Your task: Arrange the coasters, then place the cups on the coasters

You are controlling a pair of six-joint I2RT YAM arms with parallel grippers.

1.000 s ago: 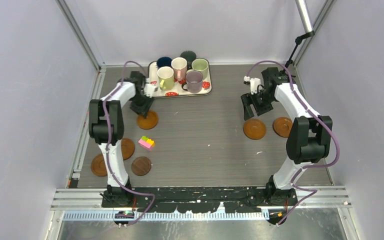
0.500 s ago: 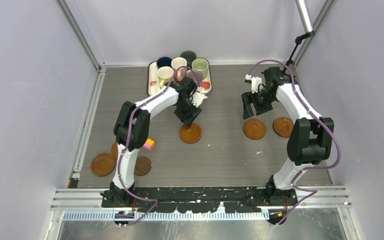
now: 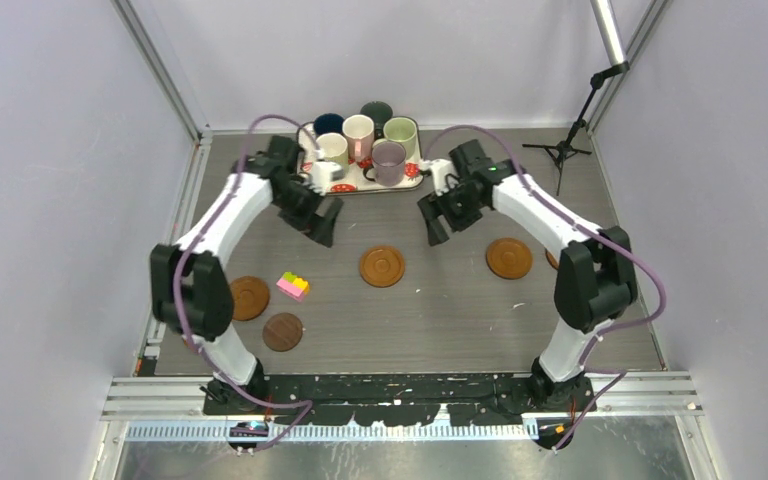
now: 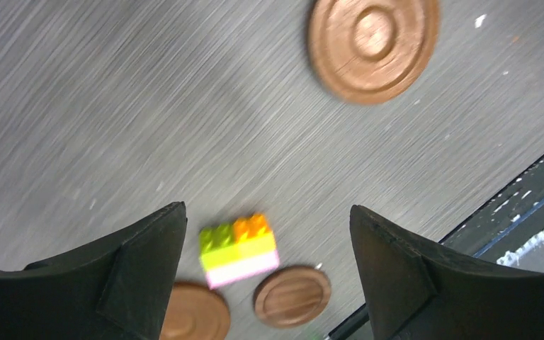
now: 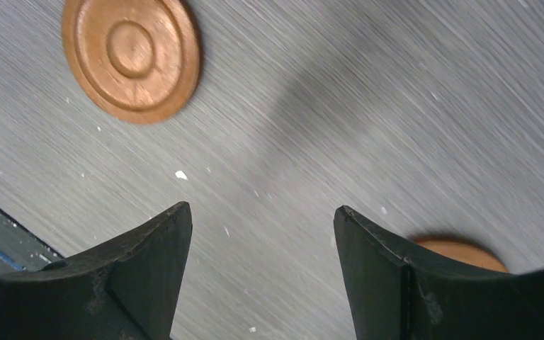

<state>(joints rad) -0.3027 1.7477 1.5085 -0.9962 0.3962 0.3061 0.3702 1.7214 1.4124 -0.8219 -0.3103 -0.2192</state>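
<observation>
Both wide apart, empty: left pincer (image 4: 265,207), right pincer (image 5: 261,207) — one coaster (image 5: 460,250) half behind finger

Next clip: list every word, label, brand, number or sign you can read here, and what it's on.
No text can be read in any view.
Tray: red fruit print only, no letters.
Mugs, coasters, block: no writing seen.
Both wrist views are blurred but show nothing like lettering.
</observation>
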